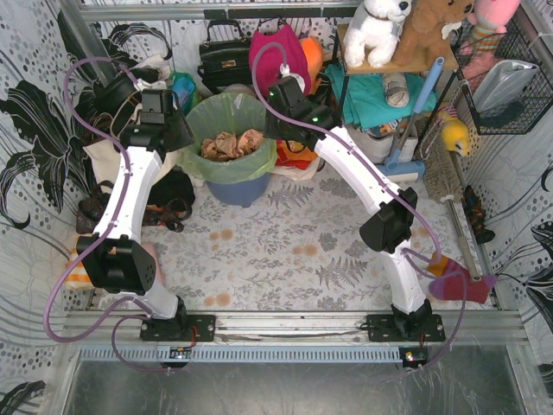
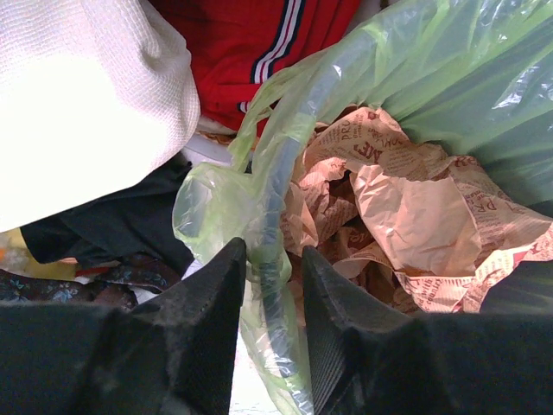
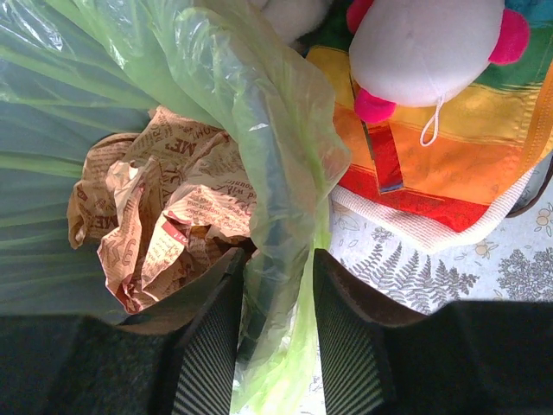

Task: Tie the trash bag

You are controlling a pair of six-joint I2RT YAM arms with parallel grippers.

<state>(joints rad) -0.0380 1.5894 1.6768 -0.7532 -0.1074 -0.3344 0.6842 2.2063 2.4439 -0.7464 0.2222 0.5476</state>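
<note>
The trash bag (image 1: 226, 111) is thin light-green plastic lining a blue-grey bin (image 1: 238, 188), with crumpled brown paper (image 1: 229, 143) inside. My left gripper (image 2: 275, 251) stands astride the bag-covered left rim. The plastic (image 2: 259, 207) brushes one finger, and a gap shows beside the other. My right gripper (image 3: 276, 255) straddles the right rim, where a fold of the bag (image 3: 285, 199) hangs between the fingers. It lies against the paper-side finger, and patterned floor shows at the other. Printed paper (image 3: 173, 216) fills the bin.
A white cloth (image 2: 78, 95) and a red garment (image 2: 251, 43) crowd the bin's left side. A plush toy (image 3: 423, 52) on rainbow fabric (image 3: 449, 147) lies to its right. Behind are a black handbag (image 1: 223, 56), a toy shelf (image 1: 380, 30) and a wire basket (image 1: 505, 78).
</note>
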